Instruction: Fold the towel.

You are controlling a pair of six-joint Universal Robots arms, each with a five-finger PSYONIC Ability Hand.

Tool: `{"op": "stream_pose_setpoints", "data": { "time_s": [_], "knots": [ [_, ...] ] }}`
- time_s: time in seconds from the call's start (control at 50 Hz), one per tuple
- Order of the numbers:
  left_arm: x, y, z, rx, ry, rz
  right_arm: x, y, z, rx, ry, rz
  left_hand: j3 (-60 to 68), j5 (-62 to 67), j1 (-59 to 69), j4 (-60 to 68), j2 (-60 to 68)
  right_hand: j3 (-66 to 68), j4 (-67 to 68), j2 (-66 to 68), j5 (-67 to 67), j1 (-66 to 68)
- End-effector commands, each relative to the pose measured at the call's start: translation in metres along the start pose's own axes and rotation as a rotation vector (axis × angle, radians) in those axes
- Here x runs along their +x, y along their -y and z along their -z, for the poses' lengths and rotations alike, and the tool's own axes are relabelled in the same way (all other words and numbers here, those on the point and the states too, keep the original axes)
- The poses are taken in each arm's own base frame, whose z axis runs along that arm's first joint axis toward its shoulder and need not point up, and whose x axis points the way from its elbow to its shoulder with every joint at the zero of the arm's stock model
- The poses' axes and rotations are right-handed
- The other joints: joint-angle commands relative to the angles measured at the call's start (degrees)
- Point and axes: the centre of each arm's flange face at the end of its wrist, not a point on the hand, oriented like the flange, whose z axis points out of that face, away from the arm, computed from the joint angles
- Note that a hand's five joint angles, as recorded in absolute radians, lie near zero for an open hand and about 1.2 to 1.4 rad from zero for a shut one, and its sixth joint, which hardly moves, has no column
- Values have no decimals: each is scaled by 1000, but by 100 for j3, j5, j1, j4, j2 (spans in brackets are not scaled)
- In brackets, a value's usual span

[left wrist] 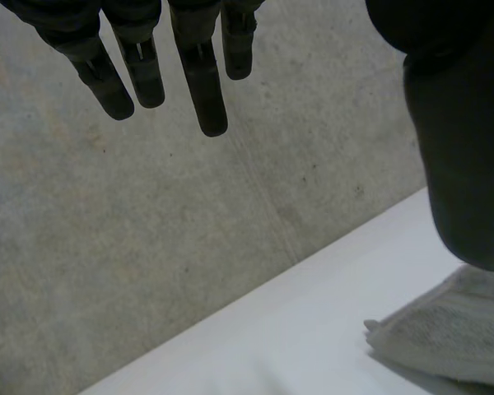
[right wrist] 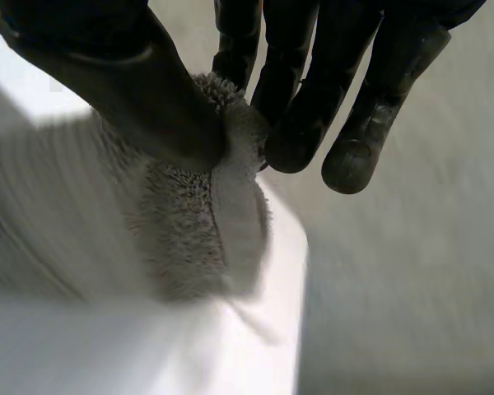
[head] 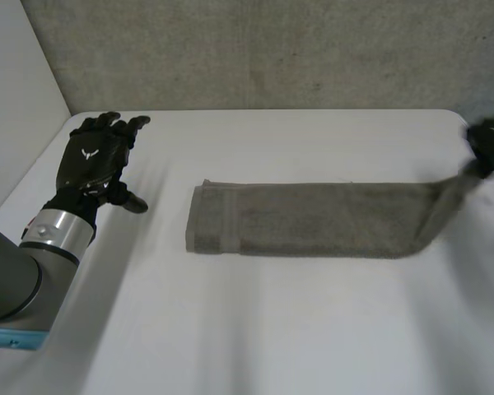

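- The right hand [head: 489,140] pinches the towel [head: 313,220] at its right end. In the right wrist view the thumb [right wrist: 148,99] presses the cloth's hemmed edge against the fingers [right wrist: 296,123], and a bunched tuft of pile shows between them.
- From that pinch the right end of the towel is up off the tabletop [head: 255,329]. The cloth slopes down from the hand as a narrowing, taut strip to the towel's flat part.
- The rest of the towel lies flat, a long grey band folded lengthwise across the middle of the tabletop. Its left end is squared off, with the layered edges showing.
- The left hand [head: 95,160] is well apart from the towel's left end. Its fingers [left wrist: 202,82] are straight and spread, the thumb juts out toward the towel, and nothing is in its grasp.
- In the left wrist view a corner of the towel's left end lies on the tabletop just beyond the thumb's tip.
- A rough grey concrete wall [head: 272,49] stands behind the tabletop, beyond the towel's far long edge.
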Motion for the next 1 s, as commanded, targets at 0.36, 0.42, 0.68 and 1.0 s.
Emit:
{"op": "stream_pose_setpoints", "data": {
  "time_s": [0.36, 0.42, 0.68, 1.0],
  "knots": [
    [10, -9, 5, -30, -24, 9, -341, 103, 148, 313, 583, 228, -383, -1226, -471, -491, -2043, -6639, -6649, -6374, -6611, -6451],
    [11, -14, 7, -44, -27, 9, -334, 100, 143, 284, 558, 225, -383, -1226, -471, -491, -2043, -6639, -6649, -6374, -6611, -6451],
    [14, -18, 8, -54, -33, 12, -220, 73, 121, 139, 482, 68, -383, -1226, -471, -491, -2043, -6196, -6206, -5931, -6168, -6008],
    [30, -24, 13, -77, -78, 22, -179, 0, 82, 69, 350, 26, -383, -1226, -471, -491, -2043, -3387, -3397, -3122, -3359, -3199]
  ]
}}
